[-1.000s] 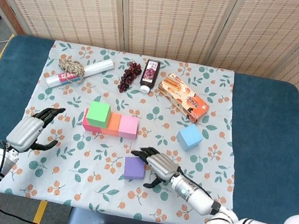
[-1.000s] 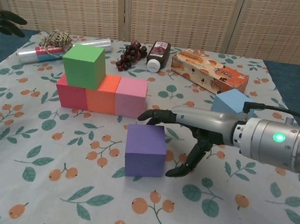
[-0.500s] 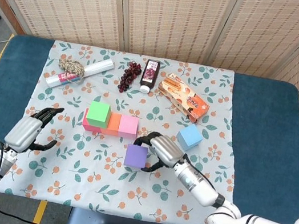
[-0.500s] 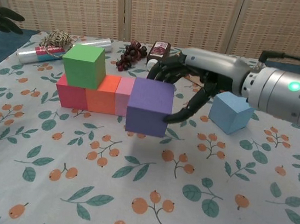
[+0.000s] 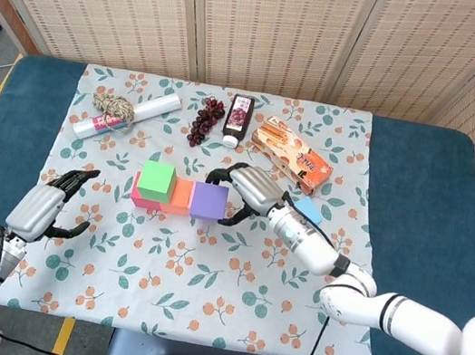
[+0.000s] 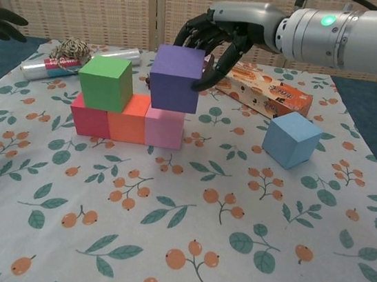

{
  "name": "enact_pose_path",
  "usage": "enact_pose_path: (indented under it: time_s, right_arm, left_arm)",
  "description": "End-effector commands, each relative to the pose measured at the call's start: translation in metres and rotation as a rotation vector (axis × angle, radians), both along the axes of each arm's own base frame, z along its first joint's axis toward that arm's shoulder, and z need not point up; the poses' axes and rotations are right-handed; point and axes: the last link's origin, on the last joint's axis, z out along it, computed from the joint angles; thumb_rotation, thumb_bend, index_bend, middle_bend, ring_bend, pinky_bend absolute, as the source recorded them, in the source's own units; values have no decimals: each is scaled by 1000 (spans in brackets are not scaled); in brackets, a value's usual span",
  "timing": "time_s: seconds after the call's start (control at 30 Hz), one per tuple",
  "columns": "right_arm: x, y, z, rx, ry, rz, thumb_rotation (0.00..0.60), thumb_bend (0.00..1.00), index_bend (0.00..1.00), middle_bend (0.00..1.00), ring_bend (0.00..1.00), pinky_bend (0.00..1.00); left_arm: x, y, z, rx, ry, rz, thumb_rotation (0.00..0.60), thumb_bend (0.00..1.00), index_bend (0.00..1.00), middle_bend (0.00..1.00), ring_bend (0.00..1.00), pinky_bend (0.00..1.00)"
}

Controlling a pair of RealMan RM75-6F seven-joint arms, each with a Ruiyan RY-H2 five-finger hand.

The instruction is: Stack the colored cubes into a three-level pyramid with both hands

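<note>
1. Presently, right robot hand point(image 6: 212, 43): closed around the purple cube point(image 6: 176, 78), fingers over its top and far side, thumb on the right face; the cube hangs just above the pink cube point(image 6: 163, 127), seemingly not yet resting on it
2. Left robot hand point(image 5: 46, 208): holds nothing, fingers apart, over the left part of the desk point(image 5: 16, 129), well apart from the cubes
3. Base row on the flowered cloth point(image 6: 181, 251): red cube point(image 6: 88, 118), orange cube point(image 6: 128, 119) and pink cube, touching side by side
4. Second level: green cube point(image 6: 105, 83) set over the red and orange ones; the purple cube is to go beside it
5. Blue cube point(image 6: 291, 139): loose on the cloth to the right of the row, not yet used
6. Step in hand, by my reckoning: placing the second cube of the middle level
7. Next move calls for: lowering the purple cube squarely onto the orange–pink seam, close against the green one, then letting go without nudging the row
8. Remaining after that: the blue cube as the top
9. Other stock along the back of the cloth: snack box point(image 6: 263, 88), dark bottle point(image 5: 239, 120), grapes point(image 6: 165, 67), wrapped roll with twine point(image 5: 125, 115)
</note>
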Motion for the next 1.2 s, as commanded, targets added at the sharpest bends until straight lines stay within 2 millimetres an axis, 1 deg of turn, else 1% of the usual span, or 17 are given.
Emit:
enact_pose_path:
  time_s: [0.03,0.4,0.8,1.03,1.2]
  right_arm:
    - [6,-12,-8,15,7,-19,600,113,411,417,257,192]
    - [17,-36,-24,46,26,-51,600,113,392,417,222,183]
    - [28,-48,-41,78,33,-63,600,113,368,416,197,163]
    - [30,-52,-47,89,34,-68,600,113,357,412,193,161]
    - [29,-54,-49,92,44,-68,600,113,313,384,161,138]
  left_arm:
    - [-1,0,1,2,0,4,600,308,76,135,115,287]
    - [-4,0,2,7,-11,20,600,309,76,135,114,285]
    - [-2,2,1,2,-10,20,600,309,76,138,114,285]
    - [-4,4,-1,-4,-11,28,600,309,76,138,115,284]
    - [-4,4,-1,-2,-13,28,600,309,76,137,114,283]
